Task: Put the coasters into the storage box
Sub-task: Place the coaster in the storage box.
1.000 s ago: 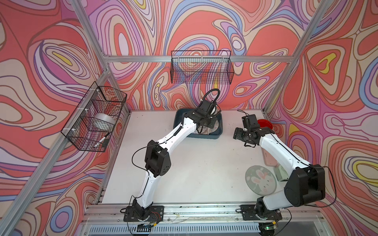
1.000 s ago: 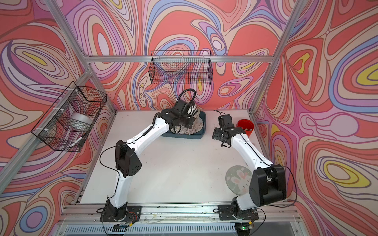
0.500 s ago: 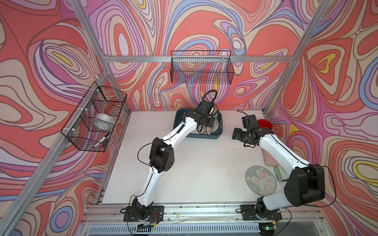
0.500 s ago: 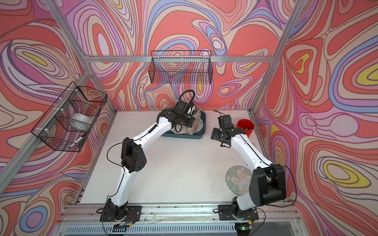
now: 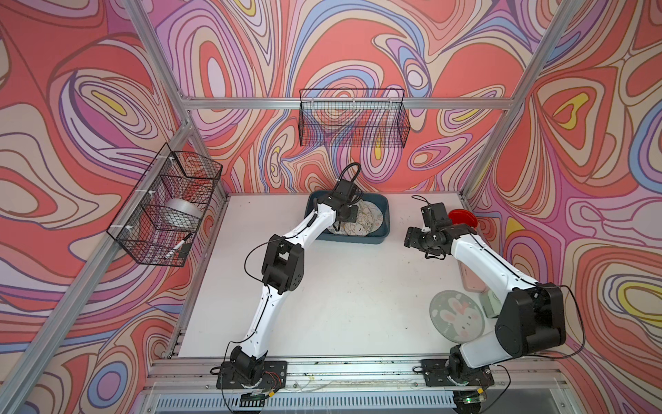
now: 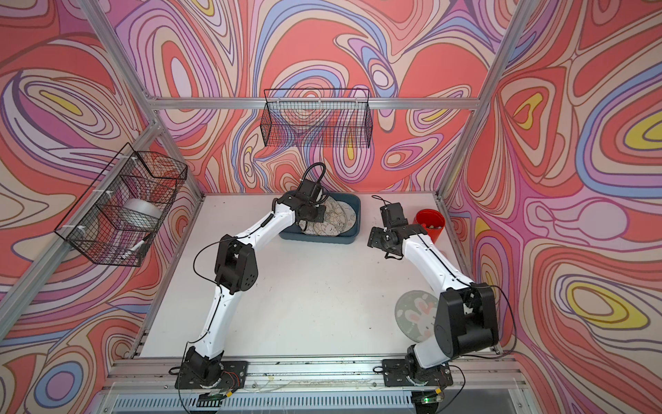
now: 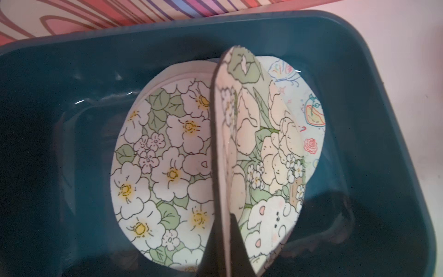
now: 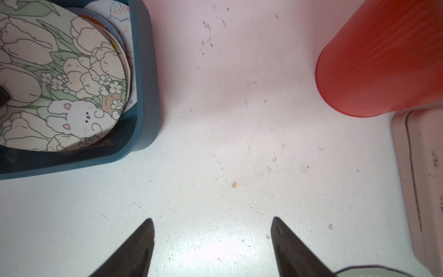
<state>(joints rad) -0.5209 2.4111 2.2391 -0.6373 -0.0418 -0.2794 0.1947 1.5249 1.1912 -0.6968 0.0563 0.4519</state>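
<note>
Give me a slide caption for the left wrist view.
Shut jaws hold a rabbit coaster on edge over a flowered coaster in the blue storage box.

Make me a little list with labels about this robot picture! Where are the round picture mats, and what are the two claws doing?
box: dark blue, at the back of the table, coasters piled inside
left gripper: shut on the tulip coaster, held on edge inside the box
flower coaster: flat in the box, beneath the held one
bunny coaster: not yet boxed, on the table by the right arm's base
right gripper: open, empty, above the table between box and red cup
</note>
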